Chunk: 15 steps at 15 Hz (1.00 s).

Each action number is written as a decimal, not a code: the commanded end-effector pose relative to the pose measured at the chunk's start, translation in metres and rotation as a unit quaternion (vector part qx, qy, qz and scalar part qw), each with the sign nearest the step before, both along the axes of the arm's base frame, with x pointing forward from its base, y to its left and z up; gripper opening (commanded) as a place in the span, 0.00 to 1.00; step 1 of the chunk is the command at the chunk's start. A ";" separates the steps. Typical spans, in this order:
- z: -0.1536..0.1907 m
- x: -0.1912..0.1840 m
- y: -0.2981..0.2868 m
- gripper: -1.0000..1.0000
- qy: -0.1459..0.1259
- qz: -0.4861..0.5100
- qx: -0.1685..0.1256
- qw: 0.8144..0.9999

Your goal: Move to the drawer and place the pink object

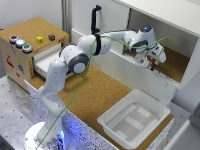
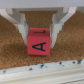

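While its white gripper (image 2: 39, 31) clamps a small pink block marked with a black letter A (image 2: 39, 45) between two pale fingers (image 2: 21, 27), the white Franka arm (image 1: 80, 57) reaches into a white-walled alcove (image 1: 165, 20) on the exterior view's right. From the wrist view, the pink block rests on a cork-covered floor (image 2: 12, 47), with a speckled white ledge (image 2: 45, 72) running in front. Nearest in the exterior view sits a white plastic bin (image 1: 134, 119) on a cork-topped table (image 1: 92, 95). Farther back, on the exterior view's left, a cork-clad box (image 1: 20, 55) holds a shallow pale drawer (image 1: 46, 61), pulled out and well apart from the gripper (image 1: 151, 62). On the box's top lie a small yellow cube (image 1: 39, 39), a small dark purple cube (image 1: 51, 36) and three round buttons (image 1: 20, 43).
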State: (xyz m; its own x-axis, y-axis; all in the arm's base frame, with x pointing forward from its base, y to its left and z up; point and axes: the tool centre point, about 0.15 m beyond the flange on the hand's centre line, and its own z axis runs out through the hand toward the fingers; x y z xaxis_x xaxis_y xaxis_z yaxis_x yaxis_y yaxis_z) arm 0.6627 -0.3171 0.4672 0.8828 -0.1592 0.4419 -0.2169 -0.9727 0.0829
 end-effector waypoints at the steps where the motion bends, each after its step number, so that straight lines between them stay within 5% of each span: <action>1: 0.041 -0.045 0.013 0.00 -0.008 0.010 0.027 1.000; 7: 0.051 -0.106 0.031 0.00 0.004 0.027 0.030 0.999; 15: 0.038 -0.163 0.079 0.00 0.071 0.091 0.037 0.993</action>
State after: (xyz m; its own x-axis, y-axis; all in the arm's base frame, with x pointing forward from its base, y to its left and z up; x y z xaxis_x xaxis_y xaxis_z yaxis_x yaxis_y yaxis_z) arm 0.5449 -0.2751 0.5193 0.9536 -0.1094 0.2804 -0.1130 -0.9936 -0.0033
